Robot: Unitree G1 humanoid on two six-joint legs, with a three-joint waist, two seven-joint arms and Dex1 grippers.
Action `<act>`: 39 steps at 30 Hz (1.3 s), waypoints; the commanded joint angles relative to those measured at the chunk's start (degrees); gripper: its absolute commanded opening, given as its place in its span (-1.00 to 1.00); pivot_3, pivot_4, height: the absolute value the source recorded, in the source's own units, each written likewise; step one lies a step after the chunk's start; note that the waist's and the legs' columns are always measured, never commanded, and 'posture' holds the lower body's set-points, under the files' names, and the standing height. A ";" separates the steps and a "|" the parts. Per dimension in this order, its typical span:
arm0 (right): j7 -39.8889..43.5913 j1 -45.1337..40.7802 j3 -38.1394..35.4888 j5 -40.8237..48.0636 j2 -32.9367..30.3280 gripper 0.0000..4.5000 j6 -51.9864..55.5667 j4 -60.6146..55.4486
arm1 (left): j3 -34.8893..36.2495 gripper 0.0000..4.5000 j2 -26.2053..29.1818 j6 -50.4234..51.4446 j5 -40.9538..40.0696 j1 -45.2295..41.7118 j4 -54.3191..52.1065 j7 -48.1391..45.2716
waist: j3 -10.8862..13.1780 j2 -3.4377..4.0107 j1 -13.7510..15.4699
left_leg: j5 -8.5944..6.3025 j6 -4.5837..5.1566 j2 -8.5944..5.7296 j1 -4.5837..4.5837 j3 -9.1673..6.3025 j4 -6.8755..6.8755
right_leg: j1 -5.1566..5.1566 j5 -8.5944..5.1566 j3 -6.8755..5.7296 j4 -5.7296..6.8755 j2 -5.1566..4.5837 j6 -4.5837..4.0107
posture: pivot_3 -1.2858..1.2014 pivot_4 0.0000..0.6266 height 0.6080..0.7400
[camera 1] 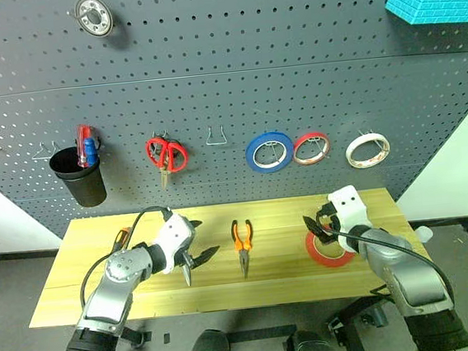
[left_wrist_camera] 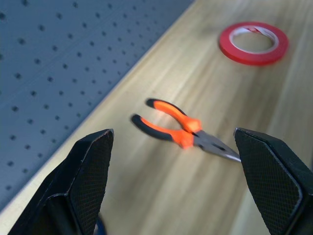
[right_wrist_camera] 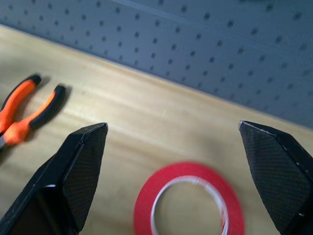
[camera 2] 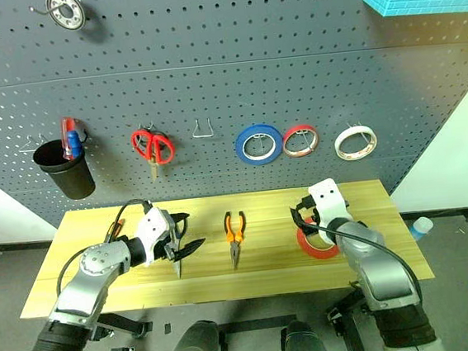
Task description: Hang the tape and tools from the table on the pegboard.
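A: What does the red tape (right_wrist_camera: 188,200) look like?

B: A flat bright red ring with a pale inner core, lying flat on the light wooden bench (camera 1: 279,213). It sits just ahead of the right end effector (camera 1: 320,227), between its two black fingers as the wrist camera sees it.

A: Is that end effector gripping it?

B: No. Its fingers are spread wide and hold nothing; they hover over the roll, and I cannot tell if they touch it.

A: And the pliers (camera 1: 241,243)?

B: Orange-and-black handles, dark slim nose, lying flat on the bench between the two end effectors, nose toward the bench's near edge. From the left end effector (camera 1: 194,257) they lie just ahead, and the tape lies well beyond them.

A: The left one's state?

B: Also spread wide, empty-handed, tilted down over the bench. A dark slim tool lies under it, too hidden to name.

A: The pegboard (camera 1: 225,85)?

B: Dark grey, behind the bench, beyond both end effectors. On its hooks hang red-handled scissors (camera 1: 166,157), a blue roll (camera 1: 268,152), a second red roll (camera 1: 311,148) and a white roll (camera 1: 367,149).
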 commanded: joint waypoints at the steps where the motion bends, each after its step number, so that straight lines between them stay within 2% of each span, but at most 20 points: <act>1: 0.41 1.02 -0.11 0.93 0.08 1.00 2.16 -4.77 | 0.16 0.82 0.71 1.74 -1.17 1.90 -5.09 -0.12 | 0.00 0.00 -0.08 | 0.00 0.00 0.00 0.00 0.00 0.03 | 0.00 0.00 0.00 0.00 0.00 0.00 | 0.32 -0.95 0.70; 13: 2.01 1.10 2.62 0.65 -0.76 1.00 5.16 -6.16 | 0.69 0.82 0.76 6.41 -2.23 6.94 -13.26 1.68 | 2.14 0.01 -1.74 | -0.02 0.02 0.00 -0.01 -0.08 0.45 | -0.01 -0.17 0.00 0.14 0.00 0.26 | 0.32 -0.68 0.70; 21: 1.33 -0.74 3.38 -1.54 -2.20 1.00 4.25 -4.01 | 1.79 0.82 2.80 13.19 -5.24 9.11 -22.50 2.50 | 6.25 -0.03 -1.83 | -0.10 0.17 0.01 -0.04 -0.12 0.47 | -0.09 -0.11 0.00 0.27 0.01 0.16 | 0.35 -0.37 0.70; 27: 2.33 -2.72 5.03 -2.11 -2.94 1.00 5.31 -1.18 | 3.06 0.82 4.28 16.30 -6.74 11.31 -27.04 3.63 | 9.20 0.14 -1.94 | -0.28 0.50 0.01 -0.12 -0.17 0.49 | -0.18 -0.19 -0.02 0.30 0.01 0.28 | 0.35 -0.23 0.70; 39: 4.35 -6.84 6.72 -3.14 -3.43 1.00 5.39 3.52 | 3.39 0.82 5.61 21.24 -9.26 16.68 -35.36 5.94 | 13.43 0.26 -1.92 | -0.40 0.72 0.01 -0.33 -0.26 0.51 | -0.37 -0.25 -0.05 0.30 0.00 0.39 | 0.35 -0.07 0.70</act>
